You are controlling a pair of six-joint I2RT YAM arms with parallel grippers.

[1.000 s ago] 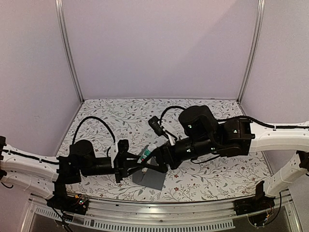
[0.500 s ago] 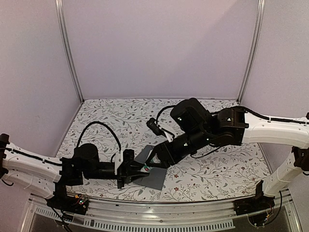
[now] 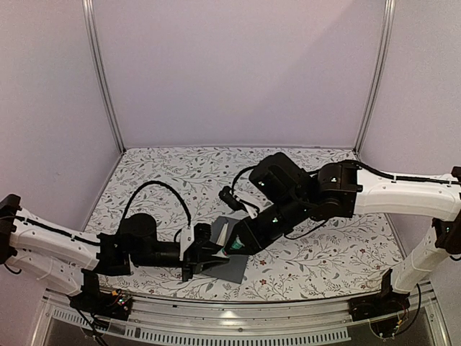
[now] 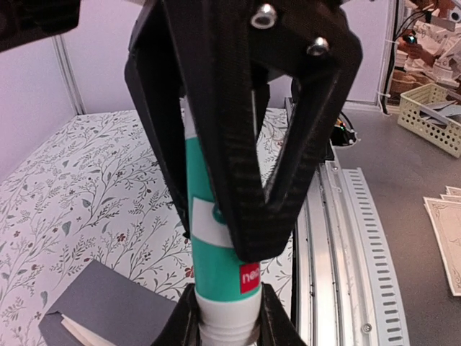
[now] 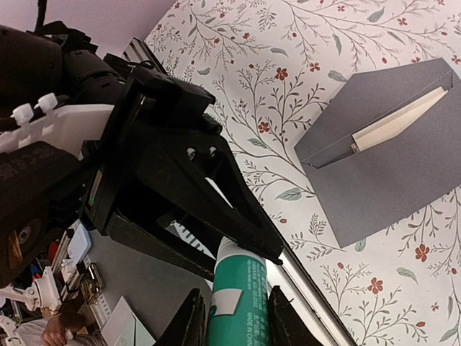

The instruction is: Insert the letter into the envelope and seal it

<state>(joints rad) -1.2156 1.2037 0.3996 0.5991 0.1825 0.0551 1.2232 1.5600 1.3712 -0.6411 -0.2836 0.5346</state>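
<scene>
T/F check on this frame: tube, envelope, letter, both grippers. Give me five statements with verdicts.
1. The teal-and-white tube lies on the floral tablecloth. False: it is held in the air.
2. The left gripper is shut on the tube. True.
3. The dark grey paper envelope lies on the tablecloth. True.
4. The tan paper letter lies beside the envelope. False: its edge shows inside the envelope's opening.
5. The right gripper holds the envelope. False: its fingers clamp the tube.

Found the envelope (image 5: 389,176) flat on the counter (image 3: 166,180) near its front edge, the letter (image 5: 397,122) tucked inside, the tube (image 4: 216,238) held between left claw (image 4: 225,317) and right claw (image 5: 236,317) above it.
</scene>
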